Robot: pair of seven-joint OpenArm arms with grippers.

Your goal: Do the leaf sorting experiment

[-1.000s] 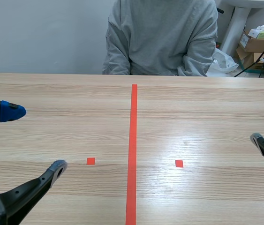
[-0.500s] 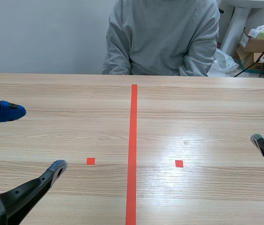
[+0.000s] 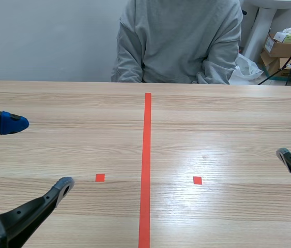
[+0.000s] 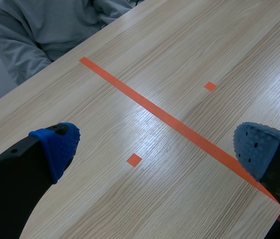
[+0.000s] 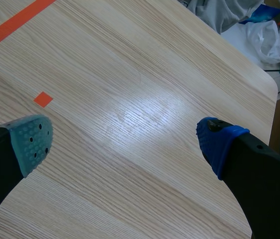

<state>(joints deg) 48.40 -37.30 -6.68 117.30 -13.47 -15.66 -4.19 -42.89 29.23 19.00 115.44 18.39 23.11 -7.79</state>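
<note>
Your left pincer (image 4: 157,147) hangs released over the surface (image 3: 212,119) at its near left corner; your right pincer (image 5: 125,142), released too, at its right edge. Where the leaves are, you cannot tell.

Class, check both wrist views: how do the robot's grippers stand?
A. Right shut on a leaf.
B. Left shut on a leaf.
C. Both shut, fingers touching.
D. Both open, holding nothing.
D: the left gripper and right gripper each have fingers wide apart, with only bare table between them.
</note>
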